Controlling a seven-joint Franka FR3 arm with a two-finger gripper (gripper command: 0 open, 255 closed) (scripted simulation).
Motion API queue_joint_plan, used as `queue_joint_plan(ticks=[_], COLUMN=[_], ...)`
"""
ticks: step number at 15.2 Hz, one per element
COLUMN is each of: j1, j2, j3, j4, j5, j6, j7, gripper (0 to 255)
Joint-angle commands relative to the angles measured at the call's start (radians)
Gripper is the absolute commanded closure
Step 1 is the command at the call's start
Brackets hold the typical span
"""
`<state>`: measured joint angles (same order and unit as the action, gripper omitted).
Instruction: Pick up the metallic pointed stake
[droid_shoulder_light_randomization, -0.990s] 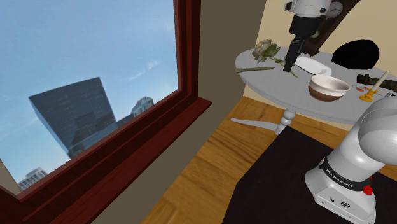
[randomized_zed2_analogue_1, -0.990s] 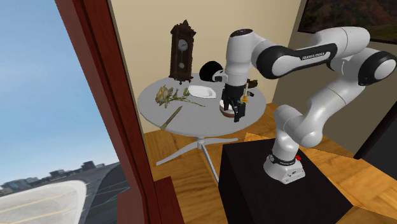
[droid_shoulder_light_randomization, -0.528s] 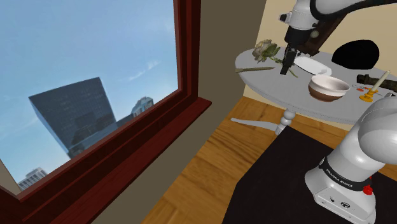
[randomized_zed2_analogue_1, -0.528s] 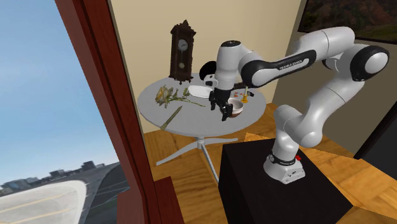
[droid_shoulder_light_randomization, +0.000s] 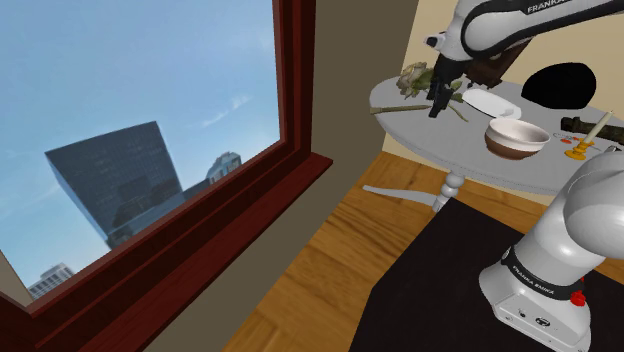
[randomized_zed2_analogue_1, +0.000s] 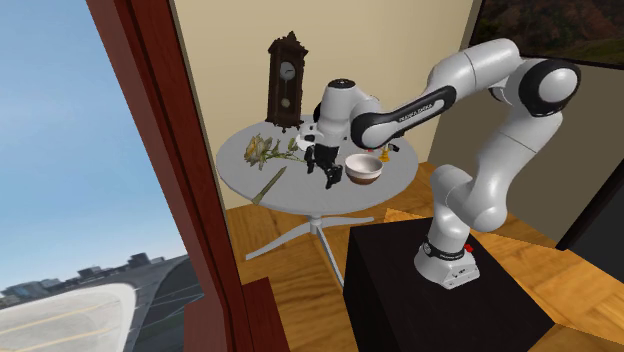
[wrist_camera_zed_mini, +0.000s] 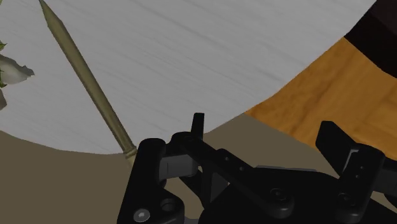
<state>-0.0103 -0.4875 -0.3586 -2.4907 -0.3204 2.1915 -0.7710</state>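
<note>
**A:** Look at the arm (randomized_zed2_analogue_1: 500, 140): smooth, rounded white shells, with dark grey joints breaking them up.

**B:** And there's dark lettering (randomized_zed2_analogue_1: 422, 104) along one white link. It reads FRANKA EMIKA.

**A:** Down at the base (droid_shoulder_light_randomization: 530, 295), a black band carries white letters, and there's a small red dot (droid_shoulder_light_randomization: 578, 298) beside it.

**B:** The stand (randomized_zed2_analogue_1: 400, 290) underneath is a plain matte black box.

**A:** Now the gripper (wrist_camera_zed_mini: 264, 124): all black, blocky and hard-edged, two flat fingers.

**B:** Round screw heads (wrist_camera_zed_mini: 141, 214) are sunk into its housing, with a faint grey sheen.
</note>
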Motion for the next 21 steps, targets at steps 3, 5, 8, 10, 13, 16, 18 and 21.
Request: queue_joint_plan(ticks=[3,5,8,10,13,16,18,21], j1=[0.033,0.055,0.093,0.115,0.126,0.091,0.073,0.062], j2=[0.137,0.211,0.327,0.41,0.537,0.661,0.687,0.712], j3=[-0.088,-0.13,-0.189,-0.221,-0.24,-0.21,-0.191,-0.177], j4=[0.057,0.095,0.162,0.214,0.304,0.41,0.424,0.411], j5=[0.008,0.035,0.113,0.194,0.352,0.515,0.546,0.577], j6=[0.148,0.214,0.302,0.352,0.406,0.432,0.446,0.479], j7=[-0.159,-0.247,-0.397,-0.514,-0.711,-0.905,-0.94,-0.962], gripper=[0,0,0,0,0,0,0,0])
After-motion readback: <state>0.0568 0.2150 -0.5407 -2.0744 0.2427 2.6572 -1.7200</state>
